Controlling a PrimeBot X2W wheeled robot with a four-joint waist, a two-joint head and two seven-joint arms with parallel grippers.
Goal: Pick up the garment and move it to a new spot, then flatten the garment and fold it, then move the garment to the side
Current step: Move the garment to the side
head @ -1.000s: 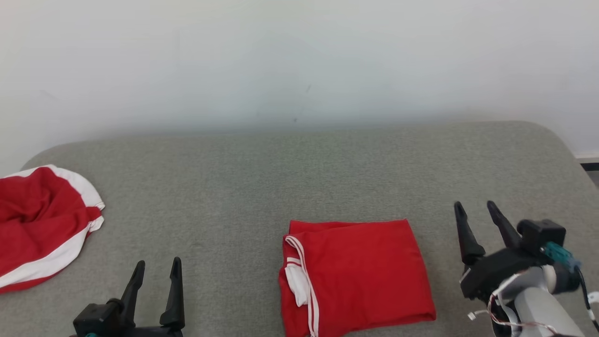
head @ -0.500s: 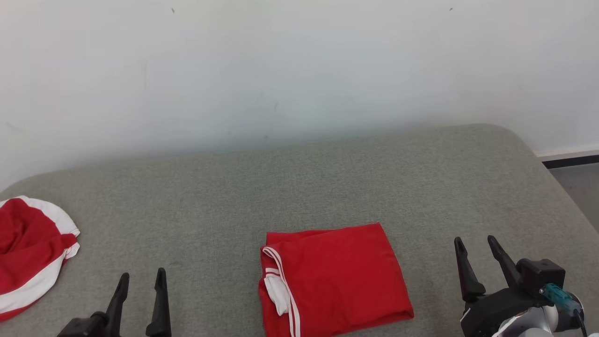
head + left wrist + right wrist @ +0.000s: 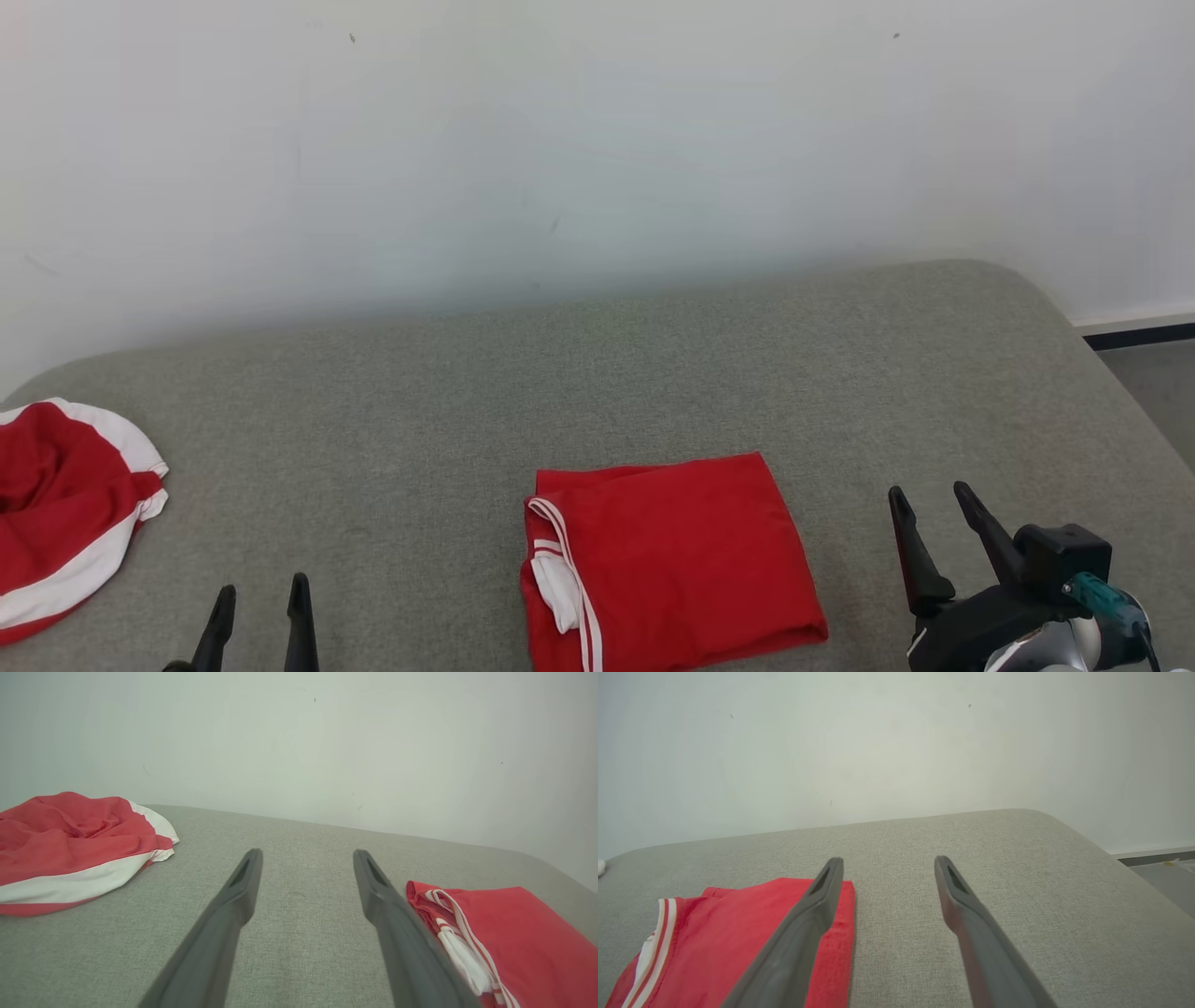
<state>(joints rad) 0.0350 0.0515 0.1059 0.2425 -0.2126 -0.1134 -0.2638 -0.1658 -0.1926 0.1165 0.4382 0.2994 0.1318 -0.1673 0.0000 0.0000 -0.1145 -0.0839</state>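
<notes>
A red garment (image 3: 681,551) with white stripe trim lies folded into a neat rectangle on the grey padded surface (image 3: 653,373), near its front middle. My right gripper (image 3: 929,490) stands open to the right of it, empty and apart from the cloth. In the right wrist view the folded garment (image 3: 738,924) lies left of my right gripper (image 3: 888,858). My left gripper (image 3: 262,586) is open and empty at the lower left. In the left wrist view the folded garment (image 3: 523,933) lies just right of my left gripper (image 3: 307,851).
A second red and white garment (image 3: 56,504) lies crumpled at the far left edge, also in the left wrist view (image 3: 70,844). A pale wall (image 3: 597,140) backs the surface. The surface's rounded right edge drops to grey floor (image 3: 1158,383).
The head camera has tilted, shifting the whole picture. Both open grippers have drawn back toward me, lower in view relative to the folded garment. The garments lie as before.
</notes>
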